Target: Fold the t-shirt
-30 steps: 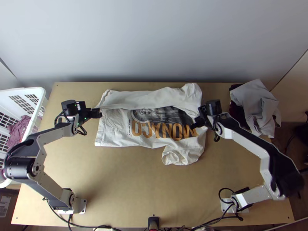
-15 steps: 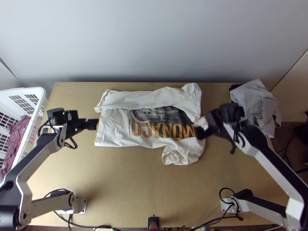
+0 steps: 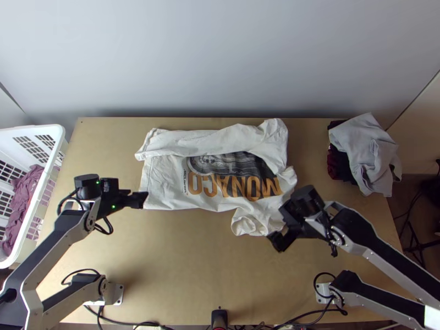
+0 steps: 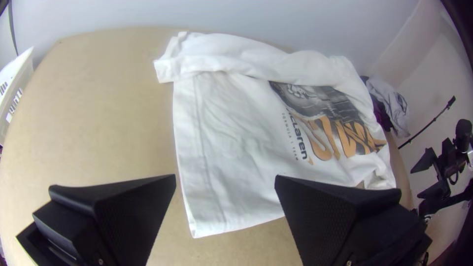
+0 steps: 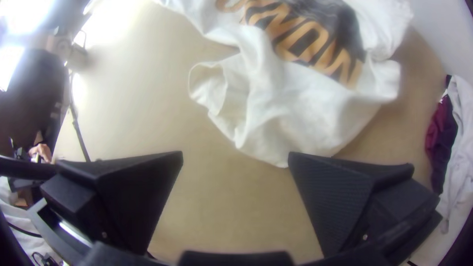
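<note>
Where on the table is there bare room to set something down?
Most room: the table between the t-shirt and the near edge. Smaller patches: far left, between the basket and shirt; far right, between shirt and clothes pile. Crowded: the shirt's near corners, by the left gripper and right gripper.

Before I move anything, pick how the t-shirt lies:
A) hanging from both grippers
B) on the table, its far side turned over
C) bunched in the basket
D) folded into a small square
B: the t-shirt lies on the table, a strip along its far side folded over toward the lettering.
</note>
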Controlling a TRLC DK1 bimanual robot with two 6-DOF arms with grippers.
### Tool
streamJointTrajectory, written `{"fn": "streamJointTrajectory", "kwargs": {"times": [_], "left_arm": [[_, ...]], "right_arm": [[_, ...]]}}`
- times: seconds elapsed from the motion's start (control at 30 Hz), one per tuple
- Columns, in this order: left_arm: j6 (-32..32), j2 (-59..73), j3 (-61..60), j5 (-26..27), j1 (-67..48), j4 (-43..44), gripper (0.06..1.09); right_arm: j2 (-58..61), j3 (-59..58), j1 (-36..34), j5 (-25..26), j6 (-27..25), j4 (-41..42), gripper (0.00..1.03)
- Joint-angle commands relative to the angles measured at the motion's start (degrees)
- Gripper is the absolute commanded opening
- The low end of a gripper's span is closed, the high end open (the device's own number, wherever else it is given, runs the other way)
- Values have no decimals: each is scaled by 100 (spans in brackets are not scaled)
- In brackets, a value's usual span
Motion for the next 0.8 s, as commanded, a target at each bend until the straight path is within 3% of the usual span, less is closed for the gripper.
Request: {"fn": "streamJointTrajectory", "kwargs": {"times": [0.0,0.23,0.77], "left_arm": [[-49,176,-146,-74,-236,178,103],[-93,378,-94,-162,-245,485,103],[-31,484,-120,-434,-438,626,103]], "right_arm": [[292,-269,864,-83,247,166,96],[943,-260,1506,110,467,1036,92],[1637,-286,1137,1007,476,1775,92]]}}
